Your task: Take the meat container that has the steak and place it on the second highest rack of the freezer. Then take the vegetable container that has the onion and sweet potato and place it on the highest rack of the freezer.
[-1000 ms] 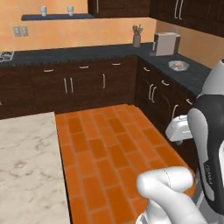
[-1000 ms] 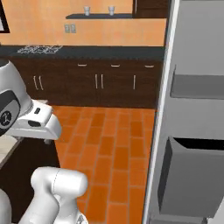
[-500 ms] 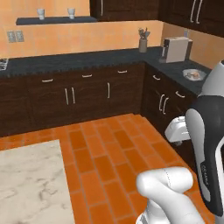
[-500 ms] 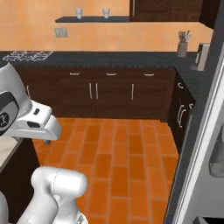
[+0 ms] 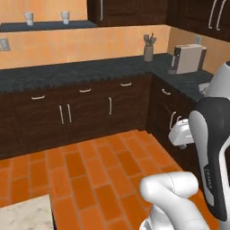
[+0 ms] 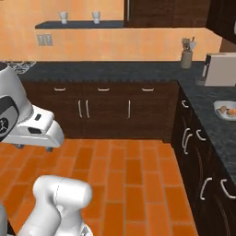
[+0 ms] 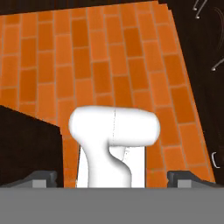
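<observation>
Orange brick floor (image 5: 90,175) is taking up most of the scene, w/ dark wood cabinets (image 6: 106,108) running along the back wall & turning down the right side. Dark speckled counter (image 5: 85,72) is sitting on top of them. Upper wall shelf (image 6: 78,24) is carrying two small white cups (image 6: 96,16). A corner of a marble-topped surface (image 5: 24,218) is showing at the lower left of the left base view.

On the counter: a grey boxy appliance (image 6: 220,69) near the corner, a utensil holder (image 6: 186,56) just beside the back wall, & a bowl (image 6: 227,110) further along the right run, holding small orange-ish items, too small to tell which. Can't see freezer or steak from here.

Gripper (image 7: 112,178): fingertips (image 7: 43,177) are standing wide apart at the bottom of the hand view, gripping nothing, pointing down at the floor.
</observation>
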Controlling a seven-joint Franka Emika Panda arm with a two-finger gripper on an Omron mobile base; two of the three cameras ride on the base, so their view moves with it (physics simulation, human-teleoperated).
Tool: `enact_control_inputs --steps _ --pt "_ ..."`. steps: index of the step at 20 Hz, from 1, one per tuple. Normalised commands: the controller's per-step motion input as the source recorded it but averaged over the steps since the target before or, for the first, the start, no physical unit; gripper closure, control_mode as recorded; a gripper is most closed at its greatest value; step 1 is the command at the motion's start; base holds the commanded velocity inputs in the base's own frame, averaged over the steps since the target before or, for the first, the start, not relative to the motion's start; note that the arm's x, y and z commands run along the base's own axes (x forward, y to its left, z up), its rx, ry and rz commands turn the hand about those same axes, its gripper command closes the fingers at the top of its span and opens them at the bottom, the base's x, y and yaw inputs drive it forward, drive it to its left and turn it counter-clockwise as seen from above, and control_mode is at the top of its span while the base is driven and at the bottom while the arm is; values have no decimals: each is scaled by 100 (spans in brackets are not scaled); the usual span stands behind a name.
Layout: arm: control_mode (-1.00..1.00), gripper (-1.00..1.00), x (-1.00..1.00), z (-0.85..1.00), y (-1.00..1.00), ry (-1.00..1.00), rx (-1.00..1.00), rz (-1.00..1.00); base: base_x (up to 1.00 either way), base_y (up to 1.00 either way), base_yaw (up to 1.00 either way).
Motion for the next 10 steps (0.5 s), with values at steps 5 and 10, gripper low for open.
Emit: enact_control_inputs --steps 5,10 --pt "100 -100 0 0 0 0 0 0 100 -56 -19" --pt "100 -100 0 0 0 0 0 0 66 0 -59"
